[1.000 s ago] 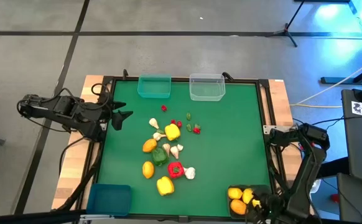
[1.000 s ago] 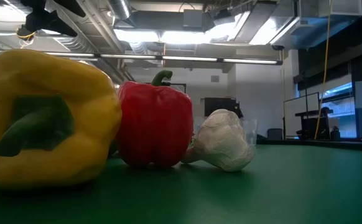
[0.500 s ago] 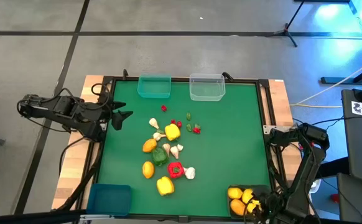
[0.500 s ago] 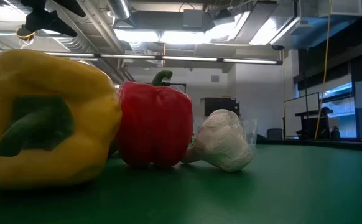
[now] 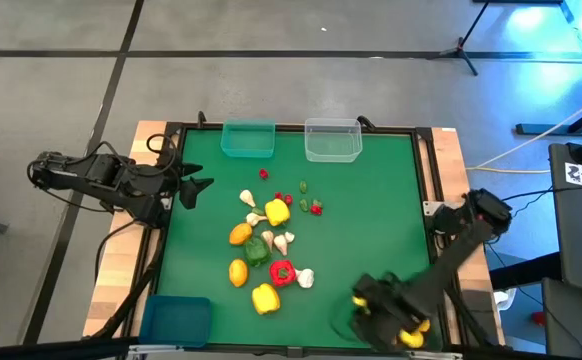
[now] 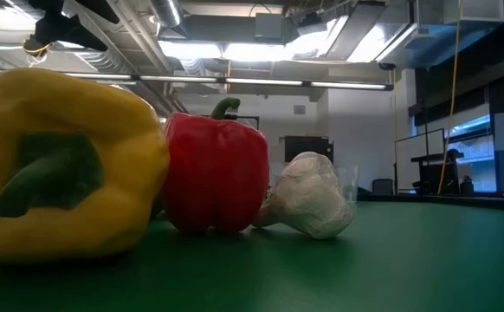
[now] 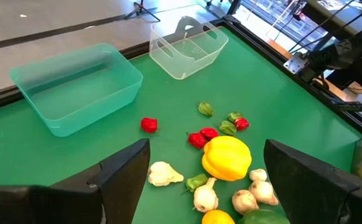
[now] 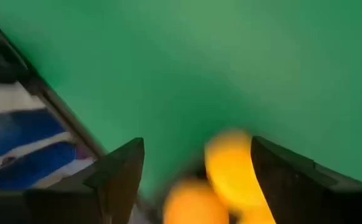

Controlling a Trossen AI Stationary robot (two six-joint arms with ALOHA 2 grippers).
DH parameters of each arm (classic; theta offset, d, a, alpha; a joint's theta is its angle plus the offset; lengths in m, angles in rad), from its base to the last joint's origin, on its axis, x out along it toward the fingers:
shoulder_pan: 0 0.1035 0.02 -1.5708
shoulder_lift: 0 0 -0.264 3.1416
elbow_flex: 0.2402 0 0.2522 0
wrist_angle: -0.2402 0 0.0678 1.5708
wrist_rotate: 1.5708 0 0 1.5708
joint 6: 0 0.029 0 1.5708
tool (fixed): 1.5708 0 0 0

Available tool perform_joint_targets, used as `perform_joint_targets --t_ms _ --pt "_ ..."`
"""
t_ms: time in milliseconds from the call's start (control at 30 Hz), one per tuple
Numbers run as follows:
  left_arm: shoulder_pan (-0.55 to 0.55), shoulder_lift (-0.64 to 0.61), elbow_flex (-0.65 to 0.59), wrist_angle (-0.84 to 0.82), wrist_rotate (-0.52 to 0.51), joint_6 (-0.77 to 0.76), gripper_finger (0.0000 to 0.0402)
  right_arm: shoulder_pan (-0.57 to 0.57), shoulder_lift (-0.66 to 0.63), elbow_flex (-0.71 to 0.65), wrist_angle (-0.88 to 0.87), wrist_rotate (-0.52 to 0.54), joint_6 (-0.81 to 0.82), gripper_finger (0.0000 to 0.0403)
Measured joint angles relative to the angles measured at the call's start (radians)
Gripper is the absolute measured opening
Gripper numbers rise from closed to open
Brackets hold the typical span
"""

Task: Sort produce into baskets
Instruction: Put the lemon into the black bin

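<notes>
The produce lies in a loose pile mid-table: a yellow pepper, a green pepper, a red pepper, a second yellow pepper, orange citrus, garlic and tiny red and green pieces. The low view shows the yellow pepper, red pepper and garlic close up. My left gripper is open at the table's left edge, above the mat. My right gripper is open near the front right, beside the dark grey basket, which holds blurred yellow and orange produce.
A teal basket and a clear basket stand at the far edge. A blue basket stands at the near left corner. A raised frame runs round the green mat. Bare mat lies right of the pile.
My right arm has swung quickly from over the dark grey basket at the near right corner toward the table's left, and its gripper now stands left of the basket. The produce pile has not moved.
</notes>
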Motion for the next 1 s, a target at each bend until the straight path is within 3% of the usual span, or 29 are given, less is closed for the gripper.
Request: perform_joint_targets --t_ms 267,567,767,1000 --pt "0.000 0.000 0.000 0.000 0.000 0.003 0.0308 -0.331 0.000 0.000 0.158 0.058 -0.399 0.0289" --pt "0.000 0.000 0.000 0.000 0.000 0.001 0.0308 -0.623 0.000 0.000 0.421 0.022 -0.619 0.0289" --pt "0.000 0.000 0.000 -0.001 0.001 0.001 0.0308 -0.630 0.000 0.000 0.636 -0.151 -0.781 0.0289" --pt "0.000 0.000 0.000 -0.001 0.001 0.001 0.0308 -0.520 0.043 0.003 0.812 -0.118 -0.870 0.0289"
